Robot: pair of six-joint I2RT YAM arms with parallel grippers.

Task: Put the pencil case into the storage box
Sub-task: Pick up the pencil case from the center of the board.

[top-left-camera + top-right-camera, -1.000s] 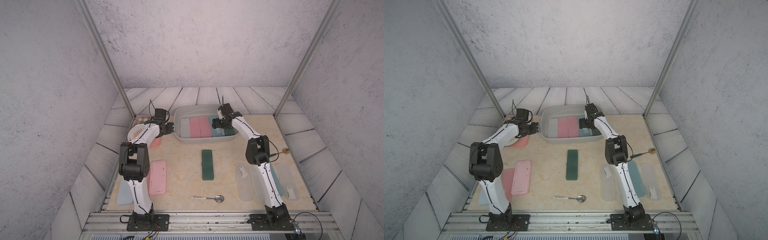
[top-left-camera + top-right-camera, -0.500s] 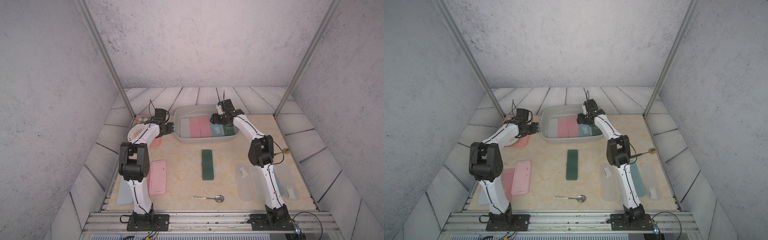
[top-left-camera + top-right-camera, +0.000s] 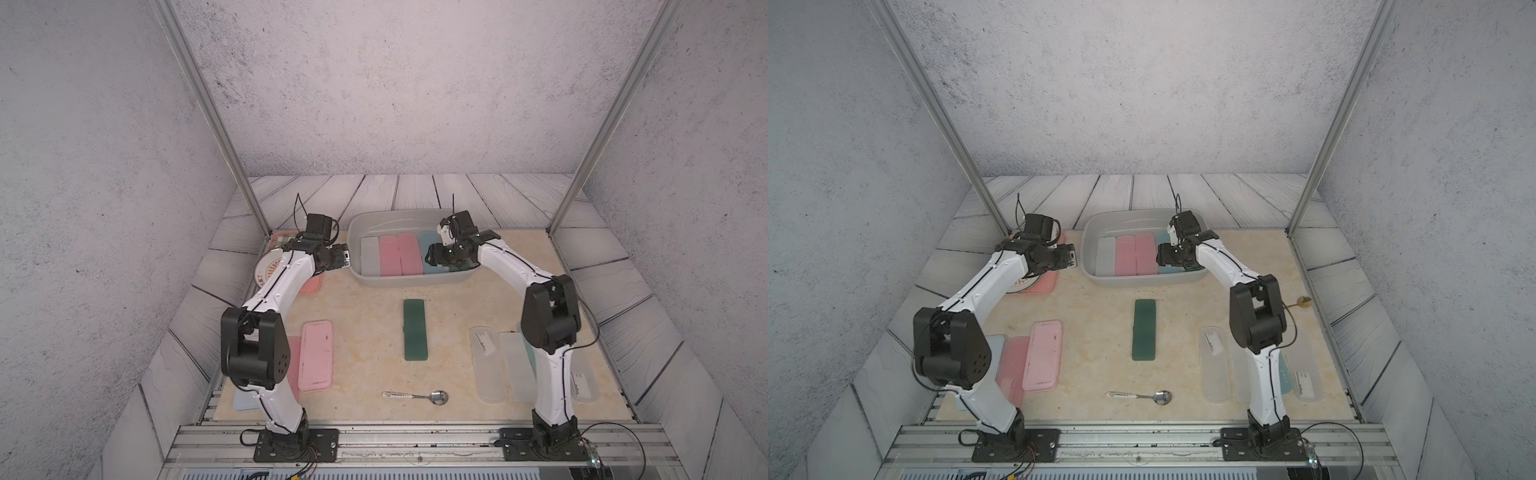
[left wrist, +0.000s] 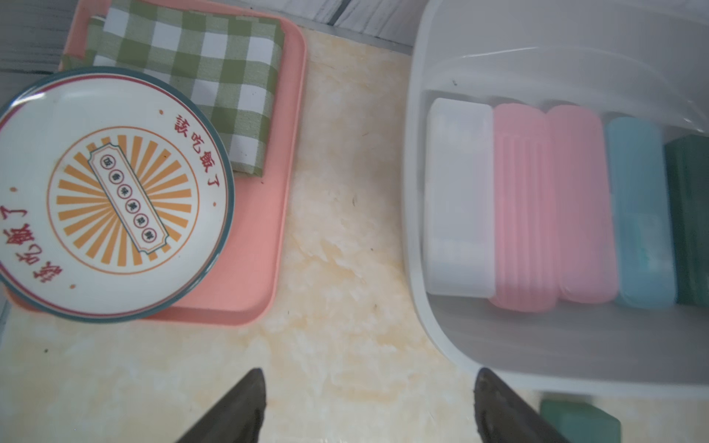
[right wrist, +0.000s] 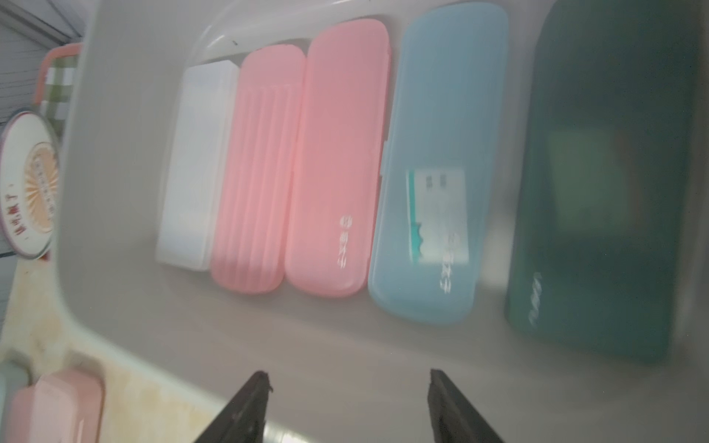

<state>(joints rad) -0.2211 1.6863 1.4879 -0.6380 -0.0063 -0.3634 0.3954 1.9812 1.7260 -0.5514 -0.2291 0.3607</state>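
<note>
Right wrist view: the right gripper (image 5: 347, 374) hangs over the near wall of the storage box (image 5: 268, 337), jaws parted, holding nothing. That wall lies between the gripper and five cases lying flat in a row (white case (image 5: 199, 165), ribbed pink case (image 5: 257, 172), smooth pink case (image 5: 337, 153), blue case (image 5: 433, 153), dark green pencil case (image 5: 606, 191)). The left gripper (image 4: 370, 372), likewise open and empty, hovers over bare table between the pink tray (image 4: 268, 230) and the box. A second dark green case (image 3: 415, 330) lies on the table before the box, well apart from both grippers.
</note>
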